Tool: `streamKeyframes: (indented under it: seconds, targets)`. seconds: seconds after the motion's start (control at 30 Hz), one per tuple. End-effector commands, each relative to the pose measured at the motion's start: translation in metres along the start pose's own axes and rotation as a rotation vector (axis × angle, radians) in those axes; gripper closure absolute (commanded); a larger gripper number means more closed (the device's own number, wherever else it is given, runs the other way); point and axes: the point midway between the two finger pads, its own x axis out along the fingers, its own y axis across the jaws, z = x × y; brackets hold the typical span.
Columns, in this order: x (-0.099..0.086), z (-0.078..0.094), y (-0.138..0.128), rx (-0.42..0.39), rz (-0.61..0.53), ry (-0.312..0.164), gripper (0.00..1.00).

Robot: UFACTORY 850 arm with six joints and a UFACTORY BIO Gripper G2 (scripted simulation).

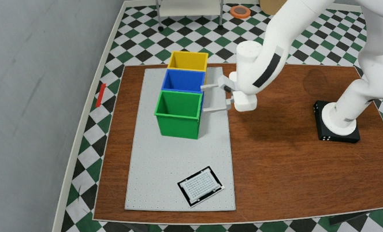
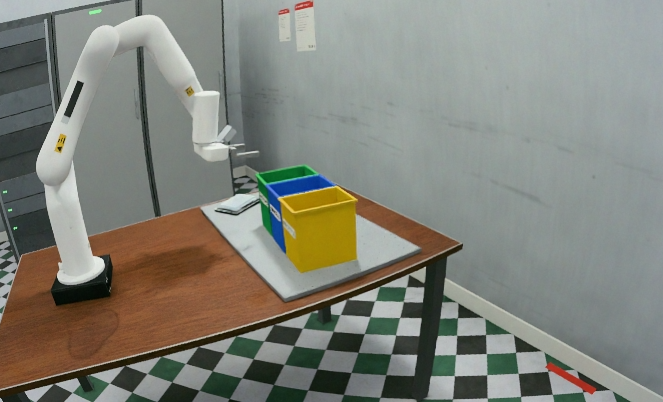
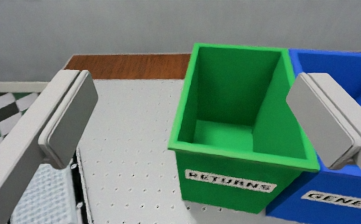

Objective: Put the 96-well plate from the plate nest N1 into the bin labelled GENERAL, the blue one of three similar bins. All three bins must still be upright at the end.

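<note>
Grey perforated board (image 1: pixel 158 161) (image 2: pixel 254 250) (image 3: pixel 126 130) | 96-well plate (image 1: pixel 200 186) (image 2: pixel 239 202) (image 3: pixel 46 195): pale, gridded, rectangular, black-bordered

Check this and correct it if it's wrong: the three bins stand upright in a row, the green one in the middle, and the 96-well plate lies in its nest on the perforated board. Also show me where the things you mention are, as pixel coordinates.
The middle bin is the blue bin (image 1: pixel 183 81) (image 2: pixel 277 212) (image 3: pixel 326 187), not the green bin (image 1: pixel 178 125) (image 2: pixel 265 210) (image 3: pixel 221 162), as the top view shows. The rest is right.
</note>
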Motion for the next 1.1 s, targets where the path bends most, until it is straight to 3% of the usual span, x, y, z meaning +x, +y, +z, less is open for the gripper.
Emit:
streamKeyframes:
  seconds: [0.0, 0.07, 0.17, 0.27, 0.67, 0.97, 1.07]
  targets:
    - [0.000, 0.006, -0.015, -0.026, -0.023, -0.041, 0.63]
    - [0.000, 0.009, -0.025, -0.026, -0.023, -0.041, 0.63]
    - [-0.002, 0.014, -0.039, -0.061, -0.058, -0.105, 0.63]
    - [-0.003, 0.018, -0.052, -0.061, -0.058, -0.105, 0.63]
    - [-0.003, 0.018, -0.052, -0.061, -0.058, -0.105, 0.63]
    - [0.005, 0.007, -0.009, -0.076, 0.242, -0.095, 0.63]
    - [0.006, 0.006, -0.005, -0.078, 0.275, -0.094, 0.63]
